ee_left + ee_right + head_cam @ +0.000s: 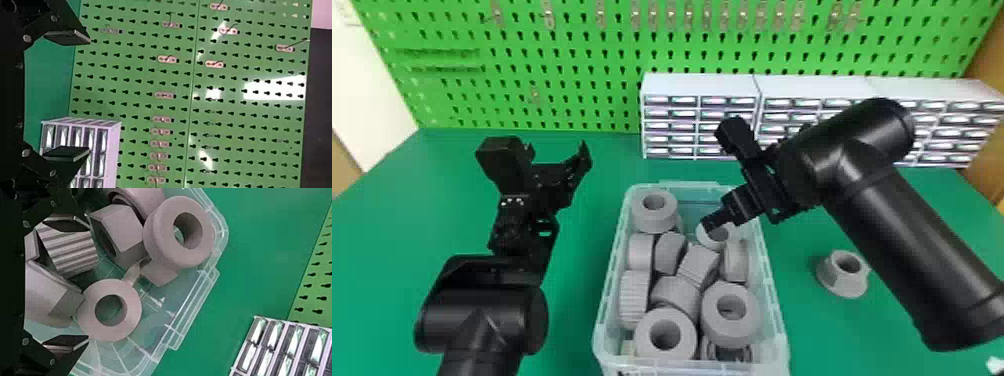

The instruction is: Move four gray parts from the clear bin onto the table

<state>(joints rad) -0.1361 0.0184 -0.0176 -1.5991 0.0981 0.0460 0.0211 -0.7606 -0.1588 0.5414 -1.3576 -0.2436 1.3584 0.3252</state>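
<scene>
Head view down over bin, left wrist's facing pegboard, right wrist's close above same bin

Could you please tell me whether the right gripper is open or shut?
The right gripper is open: its two fingers stand wide apart at the clear bin, with no part clamped between them.

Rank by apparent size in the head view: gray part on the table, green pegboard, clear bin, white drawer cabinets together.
1. Green pegboard
2. Clear bin and white drawer cabinets: too close to rank; the bin is nearer the camera, and an arm covers some of the cabinets.
3. Gray part on the table
</scene>
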